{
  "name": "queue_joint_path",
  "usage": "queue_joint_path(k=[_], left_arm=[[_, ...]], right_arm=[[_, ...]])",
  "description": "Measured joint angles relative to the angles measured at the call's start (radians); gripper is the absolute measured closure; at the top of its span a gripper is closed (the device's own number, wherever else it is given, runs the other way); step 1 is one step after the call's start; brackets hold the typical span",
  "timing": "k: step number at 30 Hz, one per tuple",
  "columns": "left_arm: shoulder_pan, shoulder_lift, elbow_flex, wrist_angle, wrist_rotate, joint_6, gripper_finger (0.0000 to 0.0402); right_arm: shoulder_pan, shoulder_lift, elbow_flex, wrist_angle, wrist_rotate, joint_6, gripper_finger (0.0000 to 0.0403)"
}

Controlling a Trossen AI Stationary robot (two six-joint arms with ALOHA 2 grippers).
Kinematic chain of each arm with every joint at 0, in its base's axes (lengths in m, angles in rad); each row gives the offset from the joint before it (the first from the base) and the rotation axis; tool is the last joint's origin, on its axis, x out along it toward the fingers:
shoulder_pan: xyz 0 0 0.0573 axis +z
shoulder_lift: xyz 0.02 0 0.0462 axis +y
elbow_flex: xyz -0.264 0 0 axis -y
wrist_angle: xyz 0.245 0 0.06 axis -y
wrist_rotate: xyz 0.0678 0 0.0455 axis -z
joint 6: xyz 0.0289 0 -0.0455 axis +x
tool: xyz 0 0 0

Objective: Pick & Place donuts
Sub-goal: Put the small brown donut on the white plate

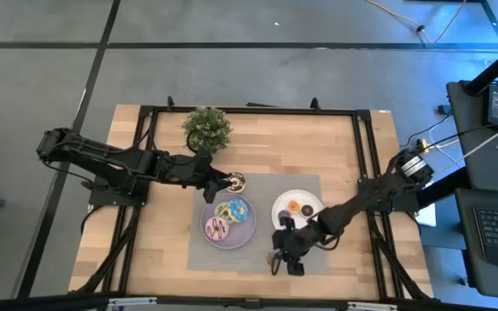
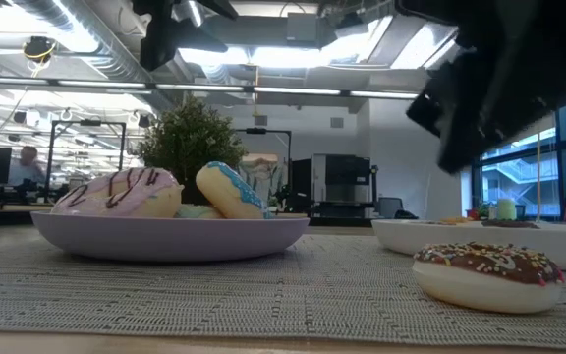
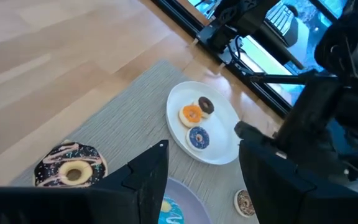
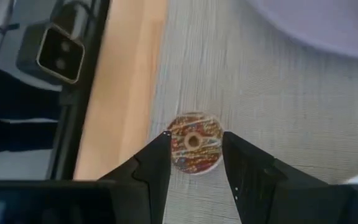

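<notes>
A small chocolate donut with sprinkles (image 4: 193, 149) lies flat on the grey mat near its near edge. My right gripper (image 4: 195, 134) hangs open above it, one finger to each side; the low view shows the donut (image 2: 487, 275) clear of the dark gripper overhead. My left gripper (image 3: 202, 138) is open beside a larger chocolate-white donut (image 3: 70, 168) that lies on the mat's far edge (image 1: 239, 181). The lilac plate (image 1: 247, 235) holds a pink (image 1: 218, 228), a blue (image 1: 238, 208) and a green donut. The white plate (image 3: 219, 152) holds small orange (image 3: 191, 114), dark brown (image 3: 206, 105) and blue (image 3: 197, 138) donuts.
A green potted plant (image 1: 207, 128) stands on the wood near the far edge, just behind my left gripper. The grey mat (image 1: 258, 259) lies under both plates. A black frame (image 1: 366, 155) borders the table. Bare wood lies to the left of the mat.
</notes>
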Motion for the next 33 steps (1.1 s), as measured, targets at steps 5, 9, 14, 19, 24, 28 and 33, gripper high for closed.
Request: queue_joint_path(k=[5,9,14,19,24,28,33], left_arm=[[0.0,0.0,0.0,-0.009,0.0,0.001,0.0211],[0.0,0.0,0.0,-0.01,0.0,0.0,0.0214],[-0.001,0.0,0.0,-0.01,0.0,-0.007,0.0212],[-0.006,0.001,0.0,-0.01,0.0,-0.008,0.021],[-0.006,0.001,0.0,-0.011,-0.001,-0.008,0.0214],[-0.006,0.001,0.0,-0.011,-0.003,-0.008,0.0213],[-0.006,0.001,0.0,-0.011,-0.003,-0.008,0.021]], right_arm=[[0.017,0.054,0.0,0.011,0.003,0.046,0.0259],[0.018,0.098,0.0,0.017,0.004,0.087,0.0268],[0.017,0.128,0.0,0.036,0.005,0.11,0.0279],[0.016,0.13,0.0,0.036,0.005,0.112,0.0293],[0.015,0.13,0.0,0.035,0.005,0.111,0.0315],[0.014,0.13,0.0,0.034,0.001,0.111,0.0334],[0.014,0.13,0.0,0.034,-0.002,0.112,0.0352]])
